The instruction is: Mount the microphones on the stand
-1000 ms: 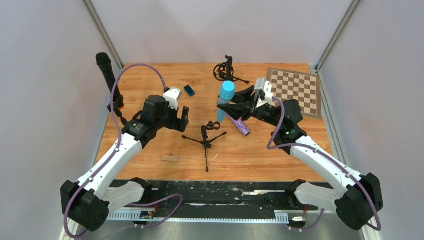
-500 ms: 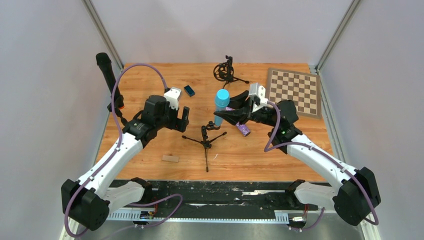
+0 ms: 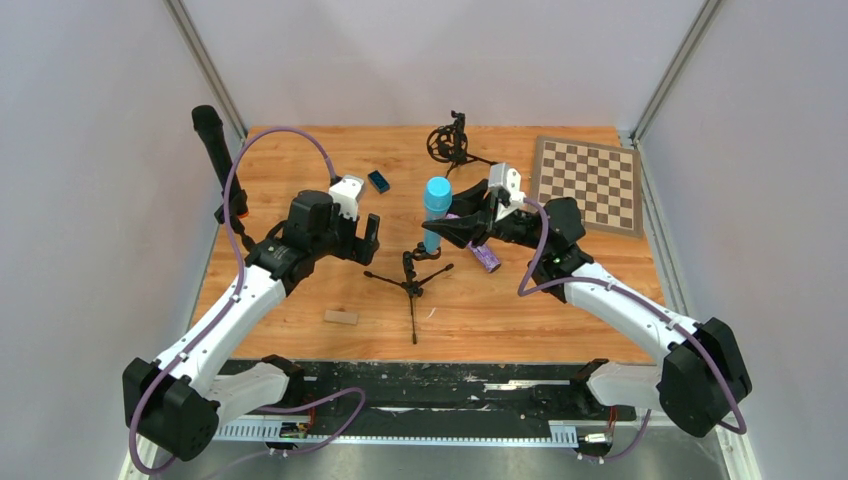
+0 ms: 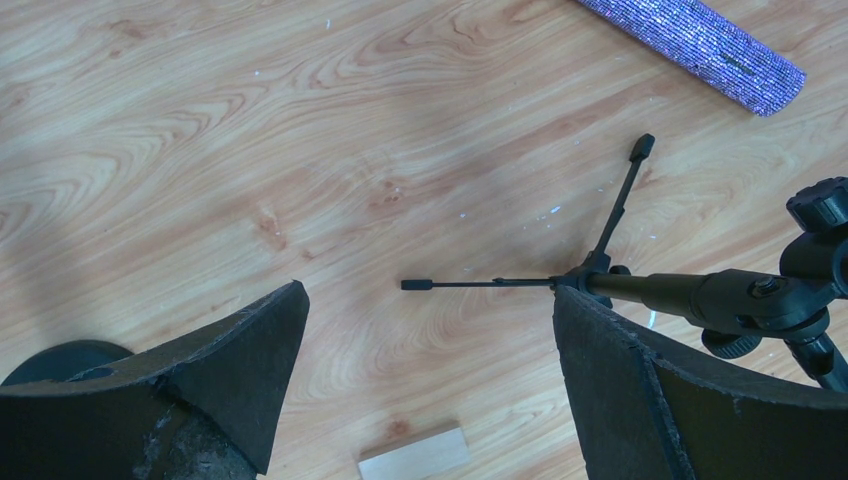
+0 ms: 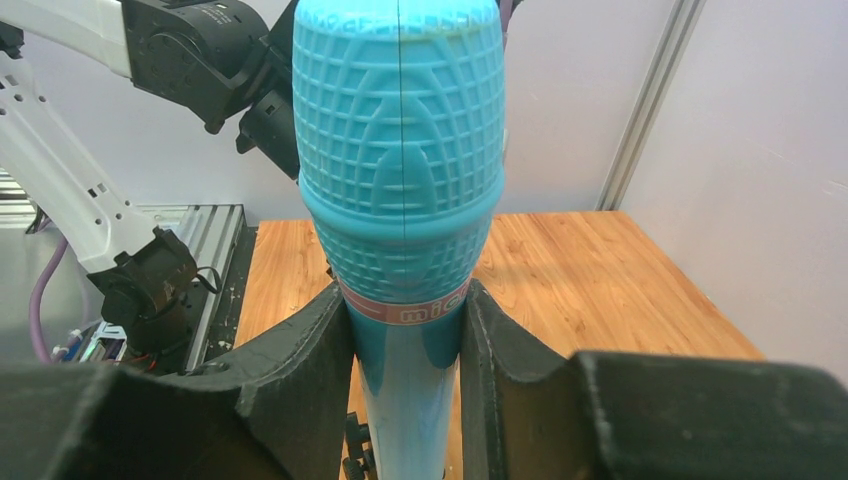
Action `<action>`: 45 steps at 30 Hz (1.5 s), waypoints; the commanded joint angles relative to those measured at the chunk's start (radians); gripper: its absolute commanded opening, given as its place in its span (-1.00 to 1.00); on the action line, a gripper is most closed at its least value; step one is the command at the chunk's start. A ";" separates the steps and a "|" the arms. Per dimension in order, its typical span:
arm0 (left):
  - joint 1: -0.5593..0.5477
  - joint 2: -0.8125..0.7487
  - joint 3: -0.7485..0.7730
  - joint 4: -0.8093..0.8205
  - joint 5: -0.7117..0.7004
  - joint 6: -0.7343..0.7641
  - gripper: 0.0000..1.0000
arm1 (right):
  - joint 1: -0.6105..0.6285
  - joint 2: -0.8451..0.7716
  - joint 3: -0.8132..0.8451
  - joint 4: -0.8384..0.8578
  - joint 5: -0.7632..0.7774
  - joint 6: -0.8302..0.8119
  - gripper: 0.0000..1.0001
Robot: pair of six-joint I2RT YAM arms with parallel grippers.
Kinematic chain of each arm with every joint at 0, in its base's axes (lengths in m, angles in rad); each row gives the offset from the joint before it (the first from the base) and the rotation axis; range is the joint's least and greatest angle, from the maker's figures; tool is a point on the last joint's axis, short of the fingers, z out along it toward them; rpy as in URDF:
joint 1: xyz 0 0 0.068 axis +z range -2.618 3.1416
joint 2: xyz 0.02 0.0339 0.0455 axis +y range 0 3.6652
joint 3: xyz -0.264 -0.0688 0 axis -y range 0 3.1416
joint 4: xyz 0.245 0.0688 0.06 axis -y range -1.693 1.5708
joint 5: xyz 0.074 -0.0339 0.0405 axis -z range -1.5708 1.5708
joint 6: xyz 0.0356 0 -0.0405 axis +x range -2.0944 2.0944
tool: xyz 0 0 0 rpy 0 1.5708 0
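While left fingers (image 4: 232,372) are released, the light blue microphone (image 3: 436,196) is clenched upright by right fingers (image 5: 300,392) for seating in the stand (image 3: 411,276).

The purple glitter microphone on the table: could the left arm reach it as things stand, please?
Probably not cleanly. The purple glitter microphone lies beyond the small tripod stand, which stands between it and the open left pincer, and the right pincer, shut on the light blue microphone, hangs close by it.

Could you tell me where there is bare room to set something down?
The front right is bare, between the tripod stand and the right arm. The centre is crowded: stand, purple microphone and the light blue microphone in the right fingers.
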 commanded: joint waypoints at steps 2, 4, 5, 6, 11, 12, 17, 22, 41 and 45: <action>-0.007 0.002 0.020 0.008 0.011 0.017 1.00 | 0.004 -0.003 0.004 0.060 0.009 0.006 -1.00; -0.008 0.002 0.021 0.008 0.014 0.017 1.00 | 0.004 -0.005 -0.002 0.055 0.015 0.000 -1.00; -0.009 0.002 0.021 0.009 0.014 0.017 1.00 | 0.004 -0.006 -0.004 0.052 0.017 -0.002 -1.00; -0.007 0.002 0.022 0.007 0.013 0.018 1.00 | 0.004 -0.007 -0.006 0.047 0.020 -0.005 -1.00; -0.009 0.002 0.022 0.006 0.012 0.018 1.00 | 0.003 -0.011 -0.011 0.019 0.031 -0.023 -1.00; -0.008 0.002 0.022 0.005 0.010 0.020 1.00 | 0.004 -0.012 -0.013 0.015 0.034 -0.027 -1.00; -0.008 0.002 0.023 0.005 0.008 0.020 1.00 | 0.004 -0.012 -0.021 0.010 0.041 -0.030 -1.00; -0.008 0.003 0.023 0.004 0.008 0.020 1.00 | 0.004 0.000 -0.026 0.004 0.044 -0.031 -1.00; -0.007 0.002 0.023 0.002 0.000 0.022 1.00 | 0.004 0.089 -0.030 0.007 0.011 -0.022 -1.00; -0.007 0.002 0.022 0.002 -0.003 0.022 1.00 | 0.004 0.091 -0.045 0.011 0.017 -0.028 -1.00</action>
